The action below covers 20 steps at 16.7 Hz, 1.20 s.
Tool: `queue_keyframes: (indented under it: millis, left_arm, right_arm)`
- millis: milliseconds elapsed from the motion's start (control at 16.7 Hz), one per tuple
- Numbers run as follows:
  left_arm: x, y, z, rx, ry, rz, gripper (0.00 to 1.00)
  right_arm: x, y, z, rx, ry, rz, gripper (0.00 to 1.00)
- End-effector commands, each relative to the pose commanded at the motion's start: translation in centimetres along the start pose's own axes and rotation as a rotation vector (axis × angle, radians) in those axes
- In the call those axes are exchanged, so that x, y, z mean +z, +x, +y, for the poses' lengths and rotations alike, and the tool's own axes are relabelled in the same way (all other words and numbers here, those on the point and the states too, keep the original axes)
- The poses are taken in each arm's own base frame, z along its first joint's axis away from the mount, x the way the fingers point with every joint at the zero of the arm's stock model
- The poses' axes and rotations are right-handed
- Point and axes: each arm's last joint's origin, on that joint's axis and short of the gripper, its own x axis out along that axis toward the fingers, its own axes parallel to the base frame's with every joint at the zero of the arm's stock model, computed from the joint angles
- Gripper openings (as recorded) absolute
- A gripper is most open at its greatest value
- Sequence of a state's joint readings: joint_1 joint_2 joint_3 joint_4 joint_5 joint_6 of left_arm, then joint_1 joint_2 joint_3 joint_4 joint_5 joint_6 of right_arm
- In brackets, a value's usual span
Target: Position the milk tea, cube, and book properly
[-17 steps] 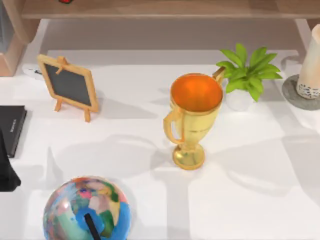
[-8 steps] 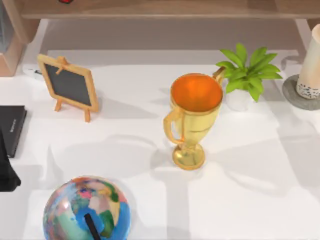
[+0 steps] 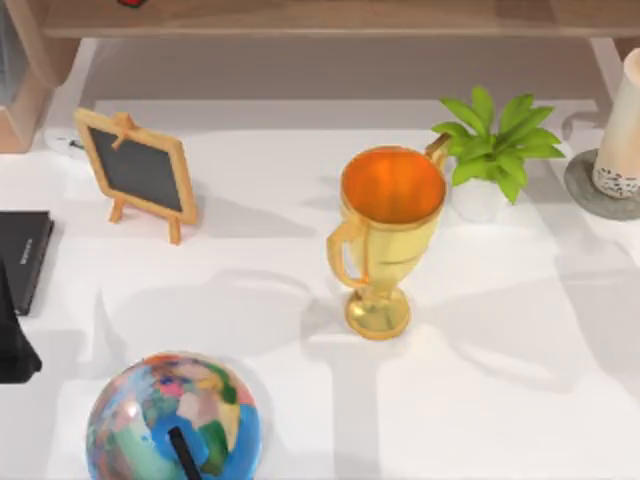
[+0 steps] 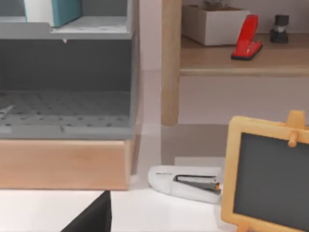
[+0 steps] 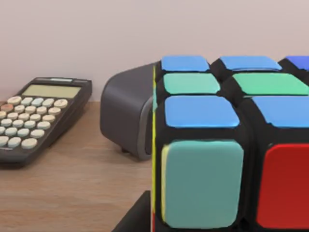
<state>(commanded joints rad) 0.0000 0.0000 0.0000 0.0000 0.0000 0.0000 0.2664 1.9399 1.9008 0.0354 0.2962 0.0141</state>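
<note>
Teal-covered book, pale page block beside the cover, stands in the upper bay of the grey rack, well ahead of the left gripper and above it. Likely the heaviest item; stiff, so pinch across its thickness near the spine.

Milk tea: cream tapered cup w/ dark pearls at the base, upright on a grey coaster at the table's right edge, near the plant. Prob. smooth and tippy; grip mid-body, keep it vertical.

Cube: black frame, blue, green, teal and red stickers, sits on a wooden shelf just in front of the right gripper, calculator farther off. Light, rigid, glossy; take two opposite flat faces.

Grip state of either gripper: can't tell. Left arm sits at the table's left edge.
</note>
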Motion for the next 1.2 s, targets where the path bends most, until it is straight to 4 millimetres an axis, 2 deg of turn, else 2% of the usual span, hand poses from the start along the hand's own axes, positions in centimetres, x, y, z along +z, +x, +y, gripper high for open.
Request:
queue_keyframes:
  millis: [240, 300, 840, 1200]
  left_arm:
    - [0.0, 0.0, 0.0, 0.0, 0.0, 0.0, 1.0]
    - [0.0, 0.0, 0.0, 0.0, 0.0, 0.0, 1.0]
    - [0.0, 0.0, 0.0, 0.0, 0.0, 0.0, 1.0]
    - [0.0, 0.0, 0.0, 0.0, 0.0, 0.0, 1.0]
  right_arm:
    - [0.0, 0.0, 0.0, 0.0, 0.0, 0.0, 0.98]
    - [0.0, 0.0, 0.0, 0.0, 0.0, 0.0, 1.0]
    - [0.1, -0.2, 0.1, 0.003, 0.001, -0.002, 1.0]
    - [0.0, -2.9, 0.1, 0.003, 0.0, 0.001, 1.0]
